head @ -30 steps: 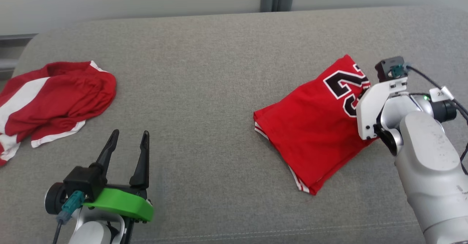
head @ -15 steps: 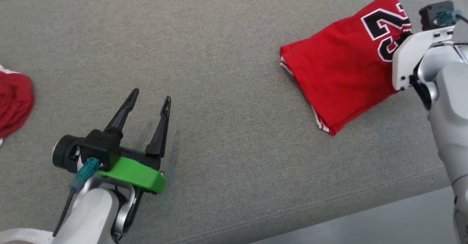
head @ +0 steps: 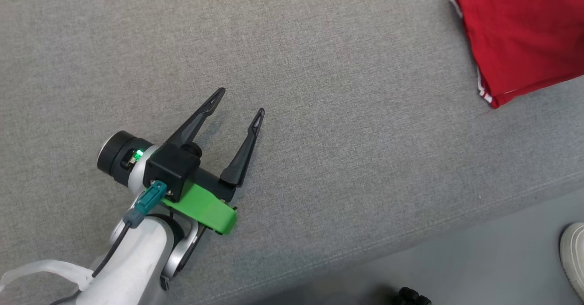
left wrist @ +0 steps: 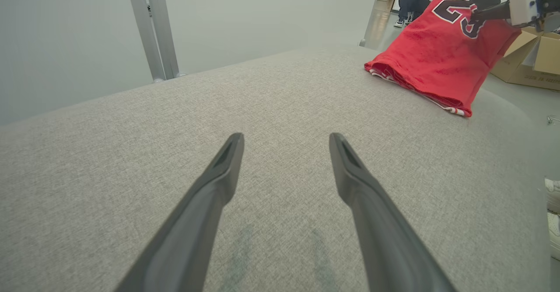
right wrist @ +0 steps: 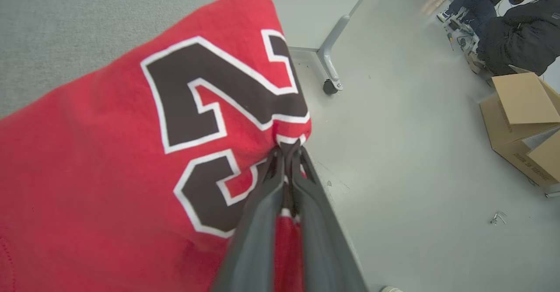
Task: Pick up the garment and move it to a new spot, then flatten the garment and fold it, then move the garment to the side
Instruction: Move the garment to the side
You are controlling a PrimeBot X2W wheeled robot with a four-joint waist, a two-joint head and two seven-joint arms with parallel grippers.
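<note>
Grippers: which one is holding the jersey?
The right gripper, shut on the red jersey at its numbered edge; the left gripper hangs open over the cushion.

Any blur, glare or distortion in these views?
Head view: sharp, even light, soft shadow beside the left tool. Left wrist view: wide-angle bowing of the grey surface, faint finger shadows. Right wrist view: right tool slightly soft up close, red garment crisp, no glare.

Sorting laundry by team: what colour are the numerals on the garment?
The numerals are black with white outlines on the red garment; clearest in the right wrist view.
</note>
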